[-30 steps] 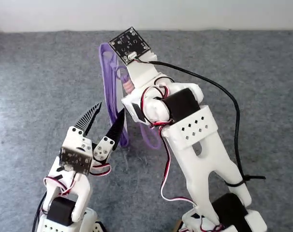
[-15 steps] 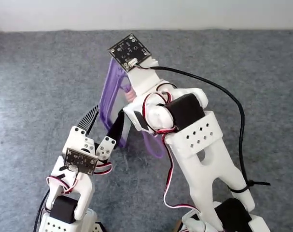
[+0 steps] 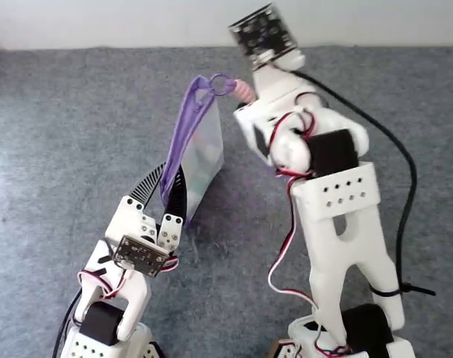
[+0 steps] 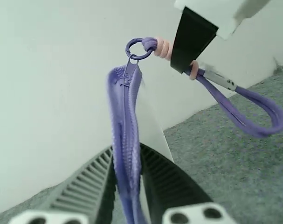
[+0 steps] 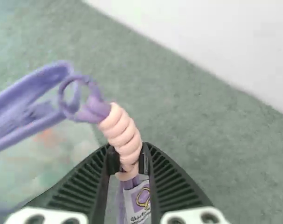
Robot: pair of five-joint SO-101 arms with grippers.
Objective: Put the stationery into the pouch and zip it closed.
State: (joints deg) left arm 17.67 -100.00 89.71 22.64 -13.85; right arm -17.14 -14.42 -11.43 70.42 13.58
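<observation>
Two white robot arms held a pouch (image 3: 204, 145) in the air above a grey, carpet-like surface (image 3: 77, 112), over its middle and leaning towards the far edge. The pouch had a clear body and a purple zip edge (image 4: 125, 121). The left hand (image 4: 127, 148), rising from the near left corner, was clamped on the pouch's lower end, with the zip edge pinched between its two ribbed black fingers. From there the pouch slanted upwards and away to its top corner, where a small purple ring (image 4: 140, 48) hung from the zip. A pink beaded pull (image 5: 120, 128) was tied to that ring. The right hand (image 5: 126, 154), reaching in from the near right side, was closed tightly on the pink beaded pull, with a finger pressed against the beads on each side. A purple strap loop (image 4: 253, 114) dangled beyond the right hand. Faint coloured shapes showed through the pouch's clear side, too blurred to name. A pale wall (image 3: 99, 22) ran along the surface's far edge.
</observation>
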